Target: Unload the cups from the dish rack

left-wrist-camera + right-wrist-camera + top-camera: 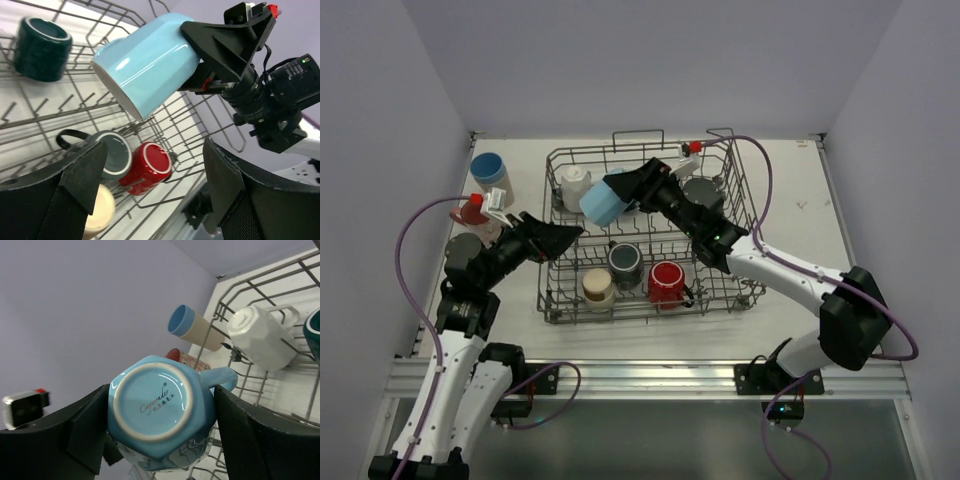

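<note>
1. Top view: the dish rack sits in the middle of the table.
   - The right gripper pinches a light blue mug and holds it on its side above the far-left part of the rack.
   - The left gripper hangs at the rack's left rim; its spread is hard to judge from here.
   - In the rack are a white mug, a dark grey mug, a red mug and a cream cup.
   - A blue-lined cup stands on the table near the far-left corner.

2. Left wrist view: the left fingers are spread wide with nothing between them.
   - Beyond them the light blue mug hangs clear of the wires, mouth down and to the left, with the right gripper clamped on its base end.
   - This view also shows a dark teal cup lying in the rack, which the right arm partly hides from above.

3. Right wrist view: the right fingers press on both sides of the mug.
   - The mug's base faces the camera and its handle points right.
   - A script word beginning with "C" is printed on the base with smaller characters beneath; both are too fine to read with certainty.
   - The blue-lined cup shows a beige outside here.
</note>
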